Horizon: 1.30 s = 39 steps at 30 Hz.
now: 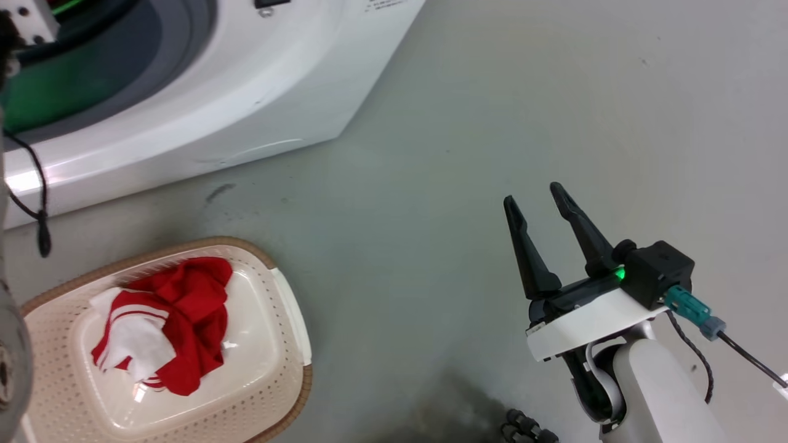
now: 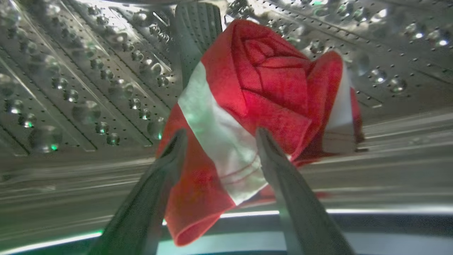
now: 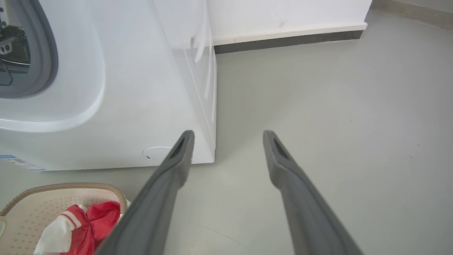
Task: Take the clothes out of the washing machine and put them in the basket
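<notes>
A red garment with a white panel [image 2: 269, 78] lies bunched inside the washing machine's shiny perforated drum [image 2: 88, 88]. My left gripper [image 2: 219, 136] is open, its two fingers straddling the garment's near fold. The white washing machine [image 1: 246, 80] stands at the upper left. On the floor in front of it sits the cream basket [image 1: 184, 246], holding another red and white garment [image 1: 191, 307]. My right gripper [image 1: 533, 194] hovers open and empty over bare floor, to the right of the basket. In the right wrist view the gripper [image 3: 228, 132] points past the washer's corner [image 3: 124, 106], with the basket [image 3: 53, 186] at lower left.
A black cable [image 1: 37, 203] hangs at the left edge by the pale left arm [image 1: 9, 369]. Grey floor [image 1: 492, 111] stretches to the right of the washer. A wall with a dark baseboard [image 3: 283, 40] runs behind the machine.
</notes>
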### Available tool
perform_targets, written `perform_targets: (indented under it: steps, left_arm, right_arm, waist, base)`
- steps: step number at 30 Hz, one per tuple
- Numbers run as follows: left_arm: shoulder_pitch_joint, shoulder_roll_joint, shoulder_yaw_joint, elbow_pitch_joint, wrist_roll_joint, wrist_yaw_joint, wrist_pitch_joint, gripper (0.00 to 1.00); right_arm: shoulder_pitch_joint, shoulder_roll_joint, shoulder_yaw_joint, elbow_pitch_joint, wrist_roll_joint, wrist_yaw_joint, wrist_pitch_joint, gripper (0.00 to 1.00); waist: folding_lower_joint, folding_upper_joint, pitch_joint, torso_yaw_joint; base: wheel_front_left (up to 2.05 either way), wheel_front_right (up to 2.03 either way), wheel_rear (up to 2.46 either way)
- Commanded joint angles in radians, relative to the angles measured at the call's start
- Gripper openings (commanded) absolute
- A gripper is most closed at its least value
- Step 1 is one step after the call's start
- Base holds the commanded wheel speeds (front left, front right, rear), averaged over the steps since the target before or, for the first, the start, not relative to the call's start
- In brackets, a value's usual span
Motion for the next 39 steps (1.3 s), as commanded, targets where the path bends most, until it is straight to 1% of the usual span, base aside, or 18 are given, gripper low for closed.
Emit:
perform_targets:
  steps: [1, 8, 9, 10, 11, 12, 16, 19, 22, 26, 32, 33, 34, 39]
  left_arm:
    - [-0.032, 0.015, -0.007, 0.011, 0.000, -0.005, 0.040, 1.00]
    - [-0.112, 0.044, -0.023, 0.044, -0.002, 0.001, 0.233, 1.00]
    - [-0.117, 0.047, -0.026, 0.044, -0.001, 0.005, 0.249, 0.58]
    - [-0.123, 0.049, -0.025, 0.045, -0.004, 0.011, 0.264, 0.40]
    - [-0.127, 0.048, -0.022, 0.046, -0.008, 0.013, 0.274, 0.25]
    - [-0.128, 0.048, -0.024, 0.044, -0.009, 0.015, 0.282, 0.00]
    - [-0.113, 0.046, -0.026, 0.029, -0.016, 0.028, 0.284, 0.00]
    - [-0.089, 0.043, -0.023, 0.005, -0.022, 0.040, 0.243, 0.00]
    - [-0.046, 0.043, -0.034, -0.040, -0.010, 0.051, 0.142, 0.00]
    - [0.034, 0.043, -0.056, -0.097, 0.014, 0.074, -0.032, 0.00]
    - [0.153, 0.022, -0.070, -0.139, 0.024, 0.109, -0.271, 0.00]
    - [0.172, 0.017, -0.073, -0.140, 0.026, 0.114, -0.303, 0.00]
    - [0.172, 0.017, -0.073, -0.140, 0.026, 0.114, -0.303, 0.00]
    - [0.272, -0.016, -0.059, -0.135, 0.002, 0.130, -0.467, 0.00]
  right_arm:
    - [-0.018, 0.001, 0.009, 0.008, 0.009, -0.001, -0.007, 1.00]
    - [-0.028, 0.002, 0.031, 0.023, 0.026, -0.001, -0.013, 1.00]
    - [-0.029, 0.001, 0.033, 0.025, 0.027, -0.001, -0.014, 1.00]
    - [-0.032, 0.001, 0.035, 0.026, 0.028, -0.001, -0.014, 1.00]
    - [-0.035, 0.001, 0.037, 0.027, 0.029, -0.001, -0.014, 1.00]
    - [-0.037, 0.001, 0.038, 0.028, 0.028, -0.001, -0.015, 1.00]
    - [-0.042, 0.001, 0.032, 0.025, 0.029, -0.001, -0.014, 1.00]
    - [-0.042, 0.001, 0.026, 0.027, 0.025, -0.001, -0.014, 1.00]
    - [-0.040, 0.001, 0.014, 0.030, 0.017, -0.001, -0.014, 1.00]
    - [-0.030, 0.001, -0.006, 0.030, -0.003, -0.001, -0.014, 1.00]
    - [-0.008, 0.001, -0.022, 0.038, -0.032, -0.001, -0.014, 1.00]
    - [-0.003, 0.001, -0.025, 0.041, -0.035, -0.001, -0.014, 1.00]
    - [-0.003, 0.001, -0.025, 0.041, -0.035, -0.001, -0.014, 1.00]
    - [0.022, 0.001, -0.042, 0.046, -0.052, -0.001, -0.002, 1.00]
  waist:
    - [-0.0001, 0.0000, 0.032, -0.030]
    - [-0.0001, 0.0000, 0.060, -0.048]
    - [-0.0001, 0.0000, 0.062, -0.049]
    - [-0.0001, 0.0000, 0.064, -0.050]
    - [-0.0001, 0.0000, 0.065, -0.051]
    - [-0.0001, 0.0000, 0.066, -0.051]
    - [-0.0001, 0.0000, 0.065, -0.050]
    - [-0.0001, 0.0000, 0.055, -0.047]
    - [-0.0001, 0.0000, 0.033, -0.039]
    - [-0.0001, 0.0000, -0.017, -0.022]
    - [-0.0001, 0.0000, -0.104, 0.008]
    - [-0.0001, 0.0000, -0.118, 0.012]
    - [-0.0001, 0.0000, -0.118, 0.012]
    - [-0.0001, 0.0000, -0.198, 0.038]
  base:
    - [0.00, 0.00, 0.00]
    - [0.00, 0.00, 0.00]
    - [0.00, 0.00, 0.00]
    - [0.00, 0.00, 0.00]
    - [0.00, 0.00, 0.00]
    - [0.00, 0.00, 0.00]
    - [0.00, 0.00, 0.00]
    - [0.00, 0.00, 0.00]
    - [0.00, 0.00, 0.00]
    - [0.00, 0.00, 0.00]
    - [0.00, 0.00, 0.00]
    - [0.00, 0.00, 0.00]
    - [0.00, 0.00, 0.00]
    - [0.00, 0.00, 0.00]
